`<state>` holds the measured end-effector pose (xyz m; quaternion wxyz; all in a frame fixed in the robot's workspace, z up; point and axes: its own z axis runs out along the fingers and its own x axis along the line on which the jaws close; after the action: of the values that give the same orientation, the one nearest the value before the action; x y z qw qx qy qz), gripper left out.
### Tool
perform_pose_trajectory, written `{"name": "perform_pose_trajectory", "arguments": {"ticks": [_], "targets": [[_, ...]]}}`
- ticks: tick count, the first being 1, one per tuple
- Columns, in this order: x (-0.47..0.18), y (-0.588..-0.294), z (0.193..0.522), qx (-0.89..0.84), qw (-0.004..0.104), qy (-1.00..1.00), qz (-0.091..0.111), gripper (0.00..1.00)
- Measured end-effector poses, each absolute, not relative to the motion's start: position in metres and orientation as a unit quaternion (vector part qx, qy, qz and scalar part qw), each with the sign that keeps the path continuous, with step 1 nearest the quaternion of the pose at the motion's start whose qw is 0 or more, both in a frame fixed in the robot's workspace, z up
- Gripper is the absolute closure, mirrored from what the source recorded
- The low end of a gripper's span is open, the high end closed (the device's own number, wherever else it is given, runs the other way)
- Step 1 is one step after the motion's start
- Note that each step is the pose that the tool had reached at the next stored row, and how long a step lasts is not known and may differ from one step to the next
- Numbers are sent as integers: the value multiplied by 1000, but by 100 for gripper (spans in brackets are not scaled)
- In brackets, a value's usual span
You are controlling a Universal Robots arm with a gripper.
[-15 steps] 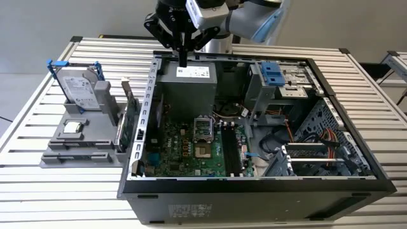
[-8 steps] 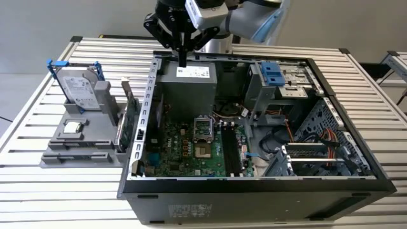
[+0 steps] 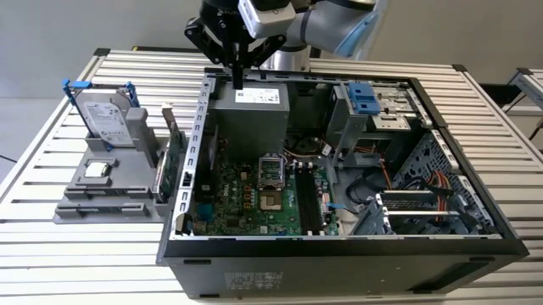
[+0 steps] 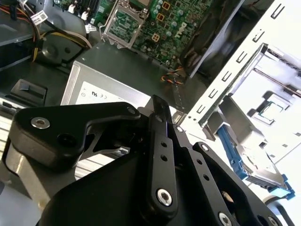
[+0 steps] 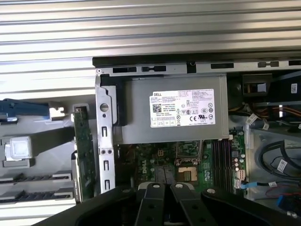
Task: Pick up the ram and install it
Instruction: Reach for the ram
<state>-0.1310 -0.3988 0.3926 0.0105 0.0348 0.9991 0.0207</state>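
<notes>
While over one open case [image 3: 339,270], one gripper [image 3: 238,82].

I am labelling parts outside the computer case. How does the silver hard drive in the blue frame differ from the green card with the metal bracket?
The silver hard drive in a blue frame is a thick metal box; the green card with a metal bracket is a thin board. The card stands beside the black computer case; the drive stands farther to the exterior view's left. Both stand upright on the grey holder.
</notes>
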Motion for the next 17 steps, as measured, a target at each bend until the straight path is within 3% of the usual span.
{"name": "perform_pose_trajectory", "arguments": {"ticks": [17], "targets": [[-152,-399,393,30,10,999,21,100]]}}
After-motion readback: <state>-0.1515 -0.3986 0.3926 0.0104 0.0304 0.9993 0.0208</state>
